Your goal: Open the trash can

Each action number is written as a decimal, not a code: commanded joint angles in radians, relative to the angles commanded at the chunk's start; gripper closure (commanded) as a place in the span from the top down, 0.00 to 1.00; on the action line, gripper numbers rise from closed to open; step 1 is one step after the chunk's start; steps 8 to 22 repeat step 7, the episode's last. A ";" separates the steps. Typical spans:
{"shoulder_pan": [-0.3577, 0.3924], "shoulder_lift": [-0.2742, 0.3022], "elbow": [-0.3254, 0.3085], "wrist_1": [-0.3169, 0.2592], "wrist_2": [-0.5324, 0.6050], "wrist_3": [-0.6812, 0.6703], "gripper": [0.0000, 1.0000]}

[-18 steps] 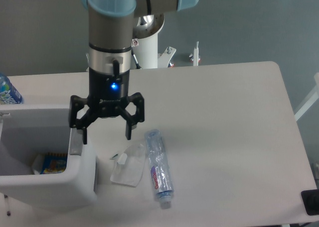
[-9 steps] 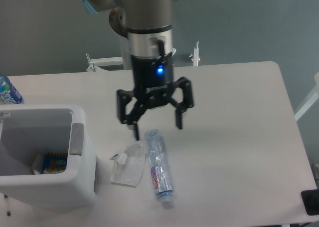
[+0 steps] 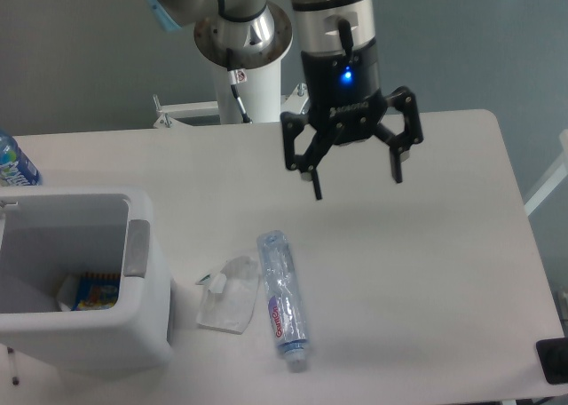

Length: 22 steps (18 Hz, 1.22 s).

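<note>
Gone from over the bin's right rim a second ago, out to the right and farther back: the hand (image 3: 353,179) now hanging above bare worktop (image 3: 444,272), fingers spread wide apart and holding nothing, blue light lit on the wrist. Well apart from everything lying below. At the near left corner, the trash can (image 3: 84,343), white and boxy with rounded corners, mouth open to the camera, no lid over it; grey button strip (image 3: 137,248) on its right rim. Inside, at the bottom, a blue and yellow packet (image 3: 96,292) beside something white, too small to make out. Just right of the bin, a crumpled clear plastic wrapper (image 3: 228,297) flat on the worktop, touching or almost touching the clear plastic bottle (image 3: 281,298) lying on its side next to it, cap end toward the near edge, red-and-white label around the middle. At the far left edge, only partly in view, the top of another bottle (image 3: 12,163) with a blue label, standing behind the bin. Beyond the far edge, the white arm pedestal (image 3: 251,76) on the grey floor.
</note>
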 joint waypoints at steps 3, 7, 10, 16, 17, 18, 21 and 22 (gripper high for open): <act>0.003 0.005 -0.011 0.000 0.023 0.058 1.00; 0.009 0.005 -0.015 0.000 0.028 0.074 1.00; 0.009 0.005 -0.015 0.000 0.028 0.074 1.00; 0.009 0.005 -0.015 0.000 0.028 0.074 1.00; 0.009 0.005 -0.015 0.000 0.028 0.074 1.00; 0.009 0.005 -0.015 0.000 0.028 0.074 1.00; 0.009 0.005 -0.015 0.000 0.028 0.074 1.00; 0.009 0.005 -0.015 0.000 0.028 0.074 1.00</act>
